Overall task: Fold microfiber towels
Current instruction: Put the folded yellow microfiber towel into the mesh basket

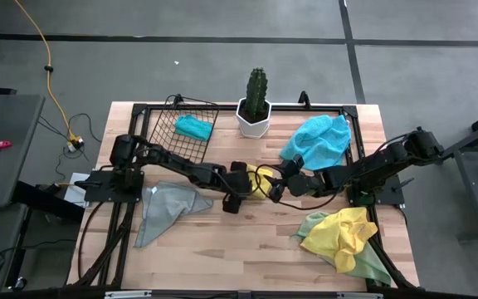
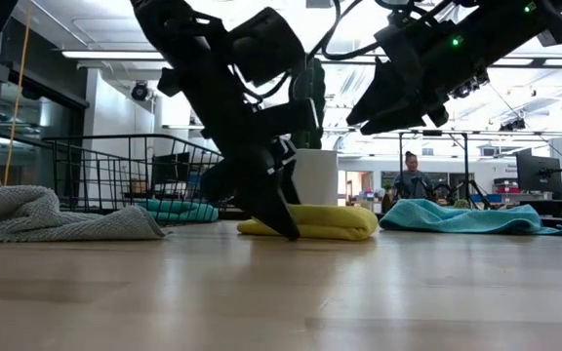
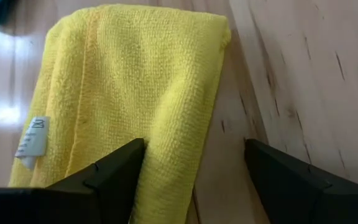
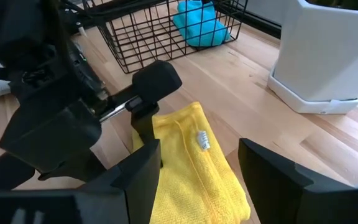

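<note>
Left gripper (image 1: 237, 198) is resting low at mid-table, fingers spread wide and grasping nothing; one finger (image 3: 114, 177) is lying on the folded bright yellow microfiber towel (image 3: 135, 93), the other finger is sitting on bare wood just beside the towel's edge. A small white label (image 3: 33, 137) is showing on the towel to the outer side of the resting finger.

Right gripper (image 1: 282, 184) is hovering above the same yellow towel from the opposite side, released, fingers apart and holding nothing; in the low view it is hanging clear of the cloth.

Beyond both grippers, toward the far table edge, a white ribbed planter with a green cactus (image 1: 256, 104) is standing. A black wire basket (image 1: 185, 133) is sitting past the left gripper, holding a turquoise blue towel (image 1: 194, 126).

A crumpled grey towel (image 1: 166, 208) is lying near the left arm's base side. A loose turquoise towel (image 1: 318, 139) is spreading out behind the right gripper; a heap of yellow and pale green towels (image 1: 343, 237) is lying well apart, at the near side of the wooden table (image 1: 247, 249)
</note>
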